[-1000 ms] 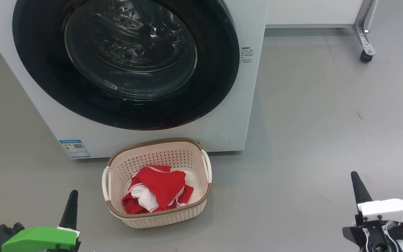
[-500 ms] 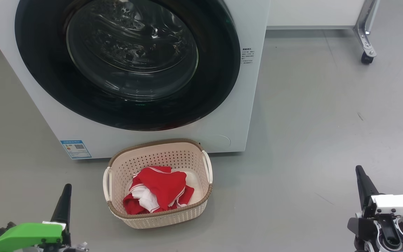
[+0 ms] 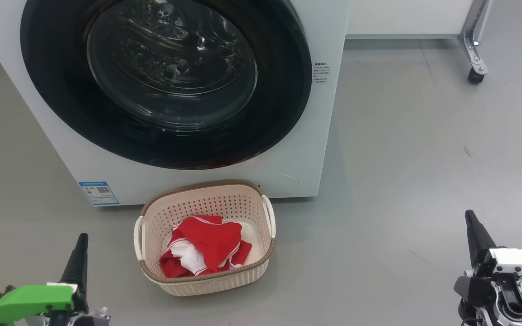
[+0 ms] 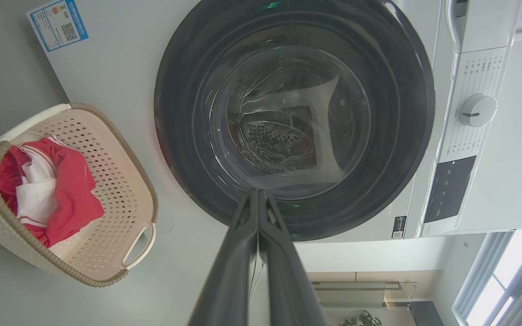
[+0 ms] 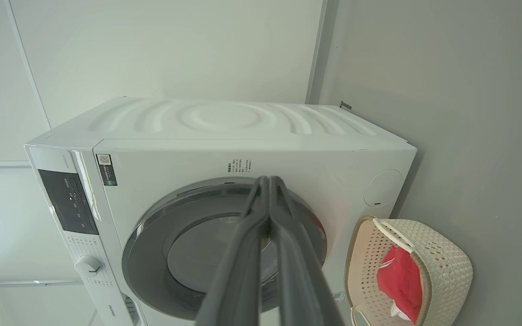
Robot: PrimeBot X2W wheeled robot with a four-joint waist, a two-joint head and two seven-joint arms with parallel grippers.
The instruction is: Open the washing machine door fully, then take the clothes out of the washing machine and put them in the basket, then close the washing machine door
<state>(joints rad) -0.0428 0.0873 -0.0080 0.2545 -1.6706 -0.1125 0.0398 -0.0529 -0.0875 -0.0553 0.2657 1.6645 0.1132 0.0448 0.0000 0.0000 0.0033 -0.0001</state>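
Laundry done: the washing machine door (image 3: 166, 83) sits closed against the white washing machine (image 3: 308, 149), its glossy black rim ringing the clear glass bowl. On the grey floor (image 3: 401, 158) at the door's 6 o'clock, just in front of the machine, the cream basket (image 3: 206, 203) holds the red-and-white clothes (image 3: 206, 244) in a heap. The left gripper (image 3: 81, 240) hangs at the basket's 9 o'clock, the right gripper (image 3: 471, 219) well off at its 3 o'clock. Both have their dark fingers pressed together, empty, clear of basket and machine.
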